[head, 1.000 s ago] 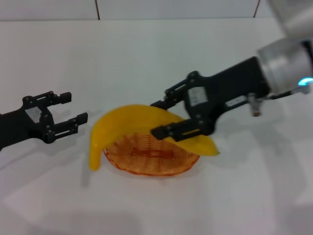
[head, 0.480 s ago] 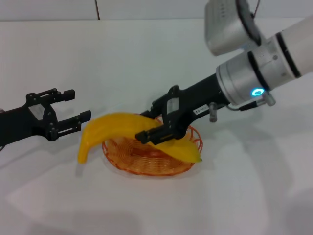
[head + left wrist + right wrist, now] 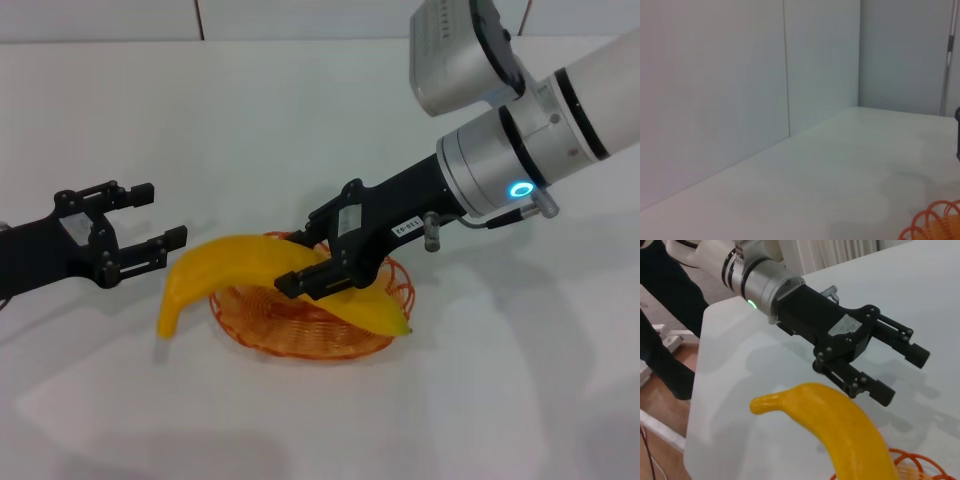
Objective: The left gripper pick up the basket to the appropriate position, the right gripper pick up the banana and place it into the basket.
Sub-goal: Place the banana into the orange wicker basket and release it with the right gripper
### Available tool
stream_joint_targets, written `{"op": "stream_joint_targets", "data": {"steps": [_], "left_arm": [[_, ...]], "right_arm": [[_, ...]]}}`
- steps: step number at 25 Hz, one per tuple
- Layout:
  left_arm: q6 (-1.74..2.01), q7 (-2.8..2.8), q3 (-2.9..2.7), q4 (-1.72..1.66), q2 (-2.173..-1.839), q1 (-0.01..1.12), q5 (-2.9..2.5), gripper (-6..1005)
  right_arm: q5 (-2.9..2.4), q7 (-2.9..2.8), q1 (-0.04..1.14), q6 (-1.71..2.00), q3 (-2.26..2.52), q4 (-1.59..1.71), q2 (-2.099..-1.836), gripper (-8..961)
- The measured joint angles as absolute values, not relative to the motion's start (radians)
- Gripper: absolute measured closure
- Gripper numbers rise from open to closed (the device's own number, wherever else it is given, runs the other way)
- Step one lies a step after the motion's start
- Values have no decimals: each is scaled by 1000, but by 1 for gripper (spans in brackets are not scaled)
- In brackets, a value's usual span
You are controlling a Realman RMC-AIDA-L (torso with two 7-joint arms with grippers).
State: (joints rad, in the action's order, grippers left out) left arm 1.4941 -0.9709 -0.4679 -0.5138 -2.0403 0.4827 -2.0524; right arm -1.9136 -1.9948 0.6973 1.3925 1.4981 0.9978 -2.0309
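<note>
The orange wire basket [image 3: 262, 336] sits on the white table. The yellow banana [image 3: 235, 262] lies slantwise across it, one end past the basket's left rim, the other at its right rim. My right gripper [image 3: 298, 260] is shut on the banana's middle, low over the basket. My left gripper [image 3: 160, 213] is open and empty, just left of the basket and apart from it. The right wrist view shows the banana [image 3: 840, 425], the open left gripper [image 3: 905, 376] beyond it, and a bit of the basket [image 3: 912, 466]. The left wrist view shows only the basket's rim [image 3: 932, 224].
The white table [image 3: 300, 120] stretches on all sides, with a wall behind it [image 3: 715, 90]. The table's edge and a floor with a dark figure [image 3: 660, 355] show in the right wrist view, behind the left arm.
My right arm has swung the banana left and lower, down onto the basket. Over the last half second it barely moved. The left gripper has stayed open in place.
</note>
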Motion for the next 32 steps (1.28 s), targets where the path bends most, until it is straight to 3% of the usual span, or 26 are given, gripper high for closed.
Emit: {"op": "stream_joint_targets", "data": {"steps": [16,21,25,32], "left_arm": [[1494,-971,-468,-514,-2040,481,-2052,287],[1494,-971,-468,-514,-2040,479,-2052,287],[1494,-971,-463,-514,-2039,474,-2052,287],[1494,-971,-459,-514,-2038,469,-2052,287]], "right_arm": [[-1910,-1986,700,1398,1491,999,-2028,437],[-1909,-1986,700,1401,1477,1000,-2028,351],[-1911,-1992,696,1438,1438,1042,-2027,348],[-1918,-1938,617,1642,1155,1177,-2011,339]]}}
